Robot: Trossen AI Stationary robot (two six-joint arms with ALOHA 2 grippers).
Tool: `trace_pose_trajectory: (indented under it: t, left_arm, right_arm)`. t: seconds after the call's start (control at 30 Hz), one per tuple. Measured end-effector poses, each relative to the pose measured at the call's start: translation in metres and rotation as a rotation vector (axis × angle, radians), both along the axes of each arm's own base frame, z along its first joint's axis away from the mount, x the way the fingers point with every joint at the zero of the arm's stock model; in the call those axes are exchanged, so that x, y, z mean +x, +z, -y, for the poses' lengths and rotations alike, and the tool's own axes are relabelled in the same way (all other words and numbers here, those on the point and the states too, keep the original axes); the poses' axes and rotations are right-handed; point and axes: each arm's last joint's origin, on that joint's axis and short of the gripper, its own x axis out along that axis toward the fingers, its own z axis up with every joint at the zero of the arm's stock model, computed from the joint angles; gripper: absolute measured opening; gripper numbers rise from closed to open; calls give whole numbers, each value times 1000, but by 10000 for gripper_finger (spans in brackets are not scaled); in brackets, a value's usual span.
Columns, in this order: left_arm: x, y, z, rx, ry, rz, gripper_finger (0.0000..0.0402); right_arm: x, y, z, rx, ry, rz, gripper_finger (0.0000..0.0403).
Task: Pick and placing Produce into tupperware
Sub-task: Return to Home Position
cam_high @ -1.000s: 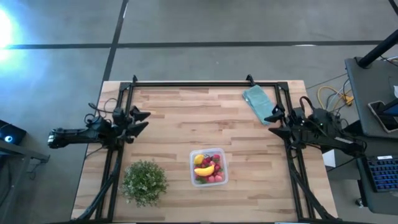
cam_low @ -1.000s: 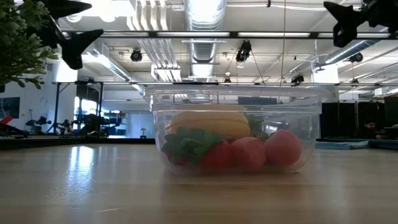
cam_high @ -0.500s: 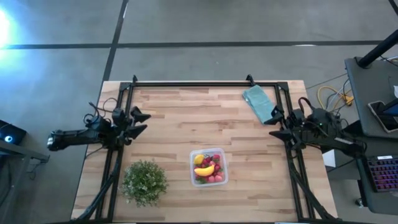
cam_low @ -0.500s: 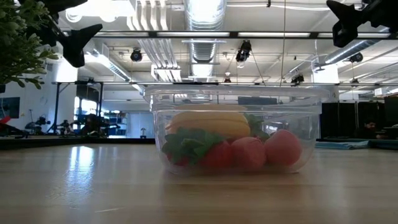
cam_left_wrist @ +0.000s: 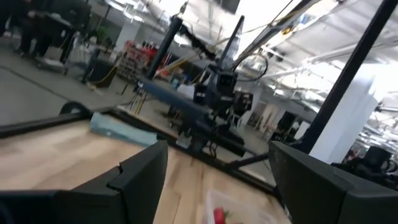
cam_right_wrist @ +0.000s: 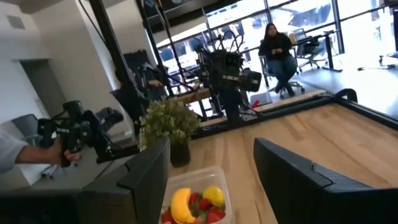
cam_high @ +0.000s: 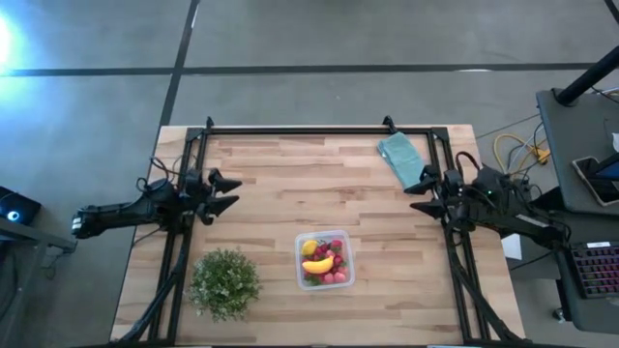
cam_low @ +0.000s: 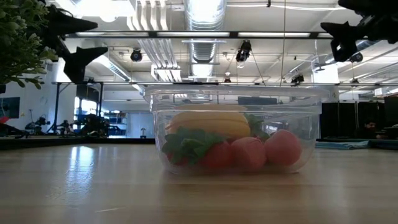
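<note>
The tupperware (cam_high: pixel 325 258), a clear squarish box, stands on its base on the table's near middle and also shows in the low view (cam_low: pixel 235 127). Inside it lies the produce: a yellow-orange banana (cam_high: pixel 318 264), a small lemon (cam_high: pixel 309 247) and red berries (cam_low: pixel 249 152). My left gripper (cam_high: pixel 224 191) hangs open above the table's left side, apart from the box. My right gripper (cam_high: pixel 422 193) hangs open above the right side, likewise apart from it. Both hold nothing.
A bushy green potted plant (cam_high: pixel 224 283) stands near the front left corner. A teal folded cloth (cam_high: pixel 401 159) lies at the far right. A black frame (cam_high: pixel 300 130) runs along the table's back and sides. Beyond the table sits a person (cam_right_wrist: pixel 278 53).
Both grippers have swung slightly inward toward the table's middle and dipped a little, staying open and empty. The tupperware and the produce in it have not moved.
</note>
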Motion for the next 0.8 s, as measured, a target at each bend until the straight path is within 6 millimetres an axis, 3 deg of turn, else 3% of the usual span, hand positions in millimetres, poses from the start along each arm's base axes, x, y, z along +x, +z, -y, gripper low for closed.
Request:
trace_pose_trajectory:
  t: [0.27, 0.57, 0.8]
  left_arm:
    - [1, -4, 0, -57, -7, -39, 265]
    - [1, -4, 0, -58, -6, -38, 265]
    - [1, -5, 0, -58, -5, -39, 265]
  right_arm:
    - [7, -18, 2, 22, 5, -31, 224]
    - [18, -44, 4, 101, 48, 68, 224]
    - [17, -37, -8, 121, 221, 122, 224]
